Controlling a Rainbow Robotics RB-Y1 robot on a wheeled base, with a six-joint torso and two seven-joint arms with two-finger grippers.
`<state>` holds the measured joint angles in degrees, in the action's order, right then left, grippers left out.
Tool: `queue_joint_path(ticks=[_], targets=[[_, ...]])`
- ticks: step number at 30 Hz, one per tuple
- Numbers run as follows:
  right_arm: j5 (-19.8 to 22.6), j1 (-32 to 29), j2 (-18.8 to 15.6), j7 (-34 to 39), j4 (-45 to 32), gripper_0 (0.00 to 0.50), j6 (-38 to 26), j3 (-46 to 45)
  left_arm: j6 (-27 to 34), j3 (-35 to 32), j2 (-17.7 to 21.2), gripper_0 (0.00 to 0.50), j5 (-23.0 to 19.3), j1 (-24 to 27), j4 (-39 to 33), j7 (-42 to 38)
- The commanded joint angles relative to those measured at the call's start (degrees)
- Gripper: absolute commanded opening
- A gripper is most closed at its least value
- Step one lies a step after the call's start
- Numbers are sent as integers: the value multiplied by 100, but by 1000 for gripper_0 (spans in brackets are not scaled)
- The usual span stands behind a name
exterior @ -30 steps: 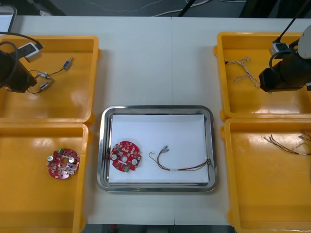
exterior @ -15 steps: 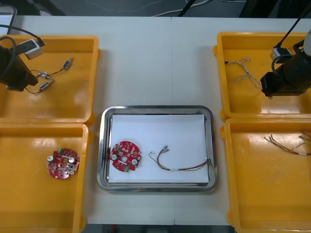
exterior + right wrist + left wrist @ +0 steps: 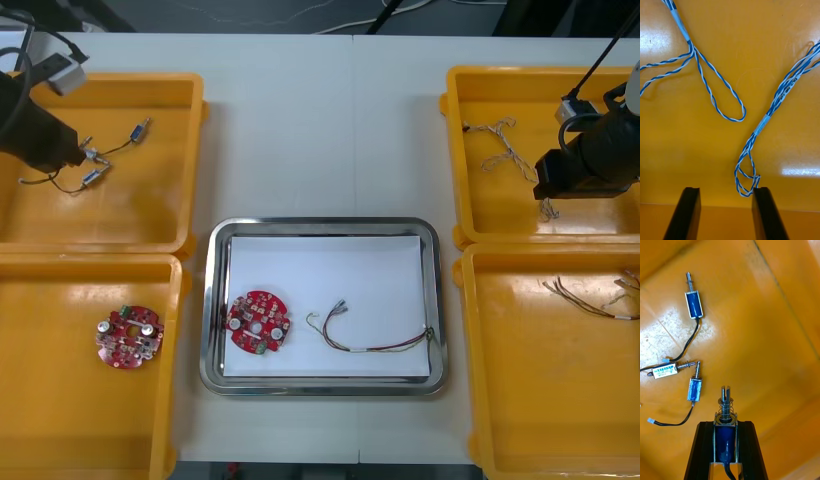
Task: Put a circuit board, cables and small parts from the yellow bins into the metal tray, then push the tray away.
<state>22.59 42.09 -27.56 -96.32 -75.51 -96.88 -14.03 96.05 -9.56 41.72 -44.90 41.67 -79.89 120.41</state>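
Note:
My left gripper (image 3: 72,156) hangs over the back left yellow bin (image 3: 150,205). In the left wrist view that gripper (image 3: 725,424) is shut on a blue small metal part (image 3: 725,435), whose spring and pin stick out past the fingertips. Three more small metal parts (image 3: 692,303) with black leads lie on the bin floor beyond. My right gripper (image 3: 548,196) is low in the back right yellow bin (image 3: 500,215). This gripper (image 3: 726,212) stands open, and a loop of the twisted blue and white cable (image 3: 747,182) lies just inside one finger (image 3: 765,213).
The metal tray (image 3: 322,385), white inside, holds a red circuit board (image 3: 258,322) and a red and yellow cable (image 3: 372,340). Another circuit board (image 3: 129,337) lies in the front left bin. Red and yellow cables (image 3: 590,297) lie in the front right bin.
My right gripper has opened over the blue and white cable. The left gripper has drifted slightly toward the far side with the small part still in its grip.

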Motion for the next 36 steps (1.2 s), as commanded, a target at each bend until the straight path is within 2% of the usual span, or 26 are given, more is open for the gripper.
queue_joint_path(ticks=[1,6,13,17,25,32,36], targets=[[18,-17,-153,79,-236,500,2,-258,283,182,293,0,-133,34,-765,-870],[-70,-17,-153,307,-228,500,204,-267,670,200,293,0,-195,-159,-1512,-1705],[-105,-8,-153,1037,-236,500,231,-258,1118,358,267,0,-318,-317,-2347,-2698],[-132,115,-153,1309,27,500,239,-240,1127,551,267,0,-388,-467,-2760,-3295],[-246,343,-153,1344,511,500,486,-240,1127,920,267,0,-450,-766,-3604,-4429],[-281,466,-153,1371,924,500,776,-231,1109,1316,267,0,-379,-950,-4202,-5343],[-325,616,-153,1371,1293,500,1004,-231,1039,1676,267,0,-195,-977,-4466,-5835]])
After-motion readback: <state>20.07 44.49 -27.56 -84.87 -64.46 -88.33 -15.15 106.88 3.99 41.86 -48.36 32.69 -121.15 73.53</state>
